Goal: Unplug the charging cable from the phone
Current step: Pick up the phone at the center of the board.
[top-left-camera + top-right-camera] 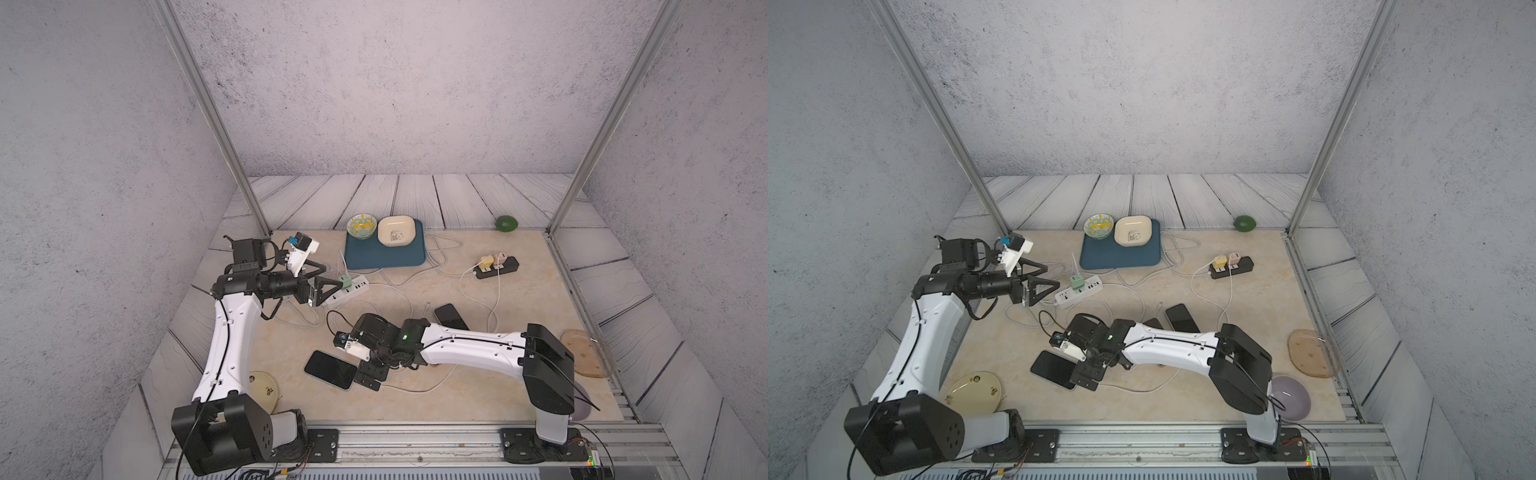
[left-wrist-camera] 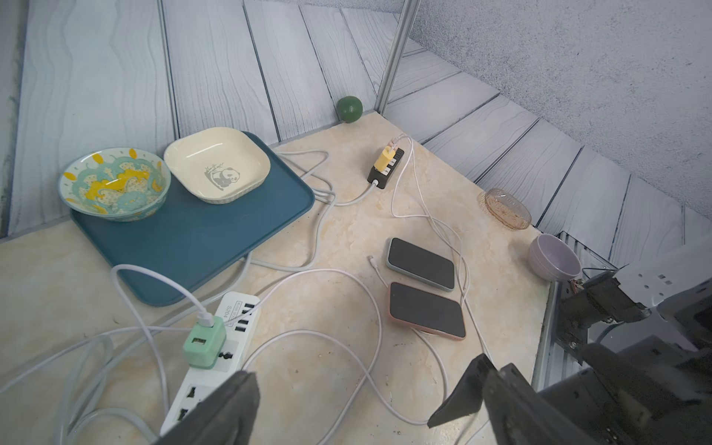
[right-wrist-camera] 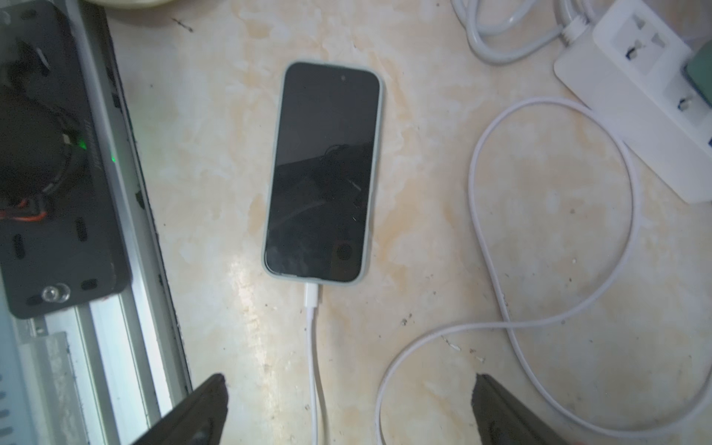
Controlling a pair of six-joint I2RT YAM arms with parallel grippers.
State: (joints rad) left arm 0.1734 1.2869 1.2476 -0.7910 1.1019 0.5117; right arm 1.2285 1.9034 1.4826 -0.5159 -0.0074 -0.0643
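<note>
- Progress first: nothing is unplugged yet, as far as I can see, so the whole pull is left to do.
- Left gripper [image 1: 330, 277] hangs above the white power strip [image 1: 349, 291] near the left edge of the tabletop. Its fingers are spread wide and hold nothing.
- Phone [image 3: 325, 173] lies flat with its dark screen up, near the front edge of the tabletop, left of the middle.
- Charging cable [image 3: 314, 346] has its white plug [image 3: 311, 294] seated in the end of the phone that faces my right gripper.
- Right gripper [image 3: 348, 381] hovers over that cable just beside the phone, fingers released and wide apart. It touches neither cable nor phone, as far as I can tell.
- Left to do, in my judgement: lower onto the plug, close on it and draw it straight out. The phone may slide unless steadied.
- Second phone [image 2: 420, 263] and third phone [image 2: 427, 310] lie side by side farther right, mid-tabletop, with a loose connector [image 2: 370, 258] just beside them.
</note>
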